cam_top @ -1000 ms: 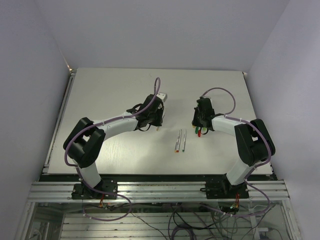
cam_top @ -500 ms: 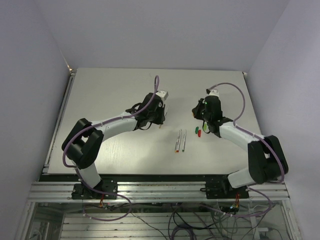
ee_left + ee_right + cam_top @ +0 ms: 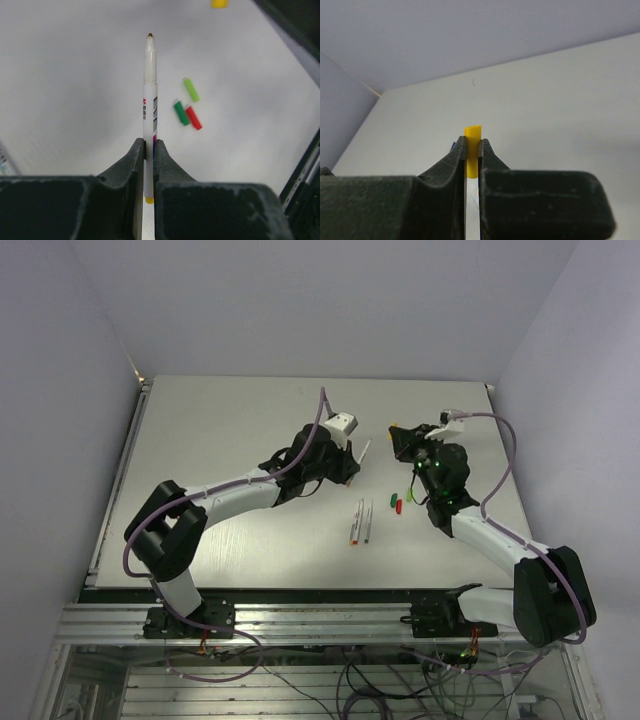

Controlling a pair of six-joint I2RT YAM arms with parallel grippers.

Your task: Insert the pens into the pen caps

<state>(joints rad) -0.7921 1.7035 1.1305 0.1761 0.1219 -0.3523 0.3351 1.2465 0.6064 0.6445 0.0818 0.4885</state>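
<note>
The left gripper [image 3: 149,148] was closed tight around a slim white marker pen [image 3: 150,90], its lower barrel visible between the fingers. The right gripper [image 3: 471,150] pinched a stubby yellow plastic cap [image 3: 472,135] (nearly all of it showed). A light-green cap [image 3: 190,89], a dark-green cap [image 3: 181,113] and a red cap [image 3: 193,117] lay close together on the white table [image 3: 65,85], bare surface all around.

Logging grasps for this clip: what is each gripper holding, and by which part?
Left gripper: a pen, pinched on its barrel near the rear end. Right gripper: the yellow cap, by its sides, one end protruding.
</note>
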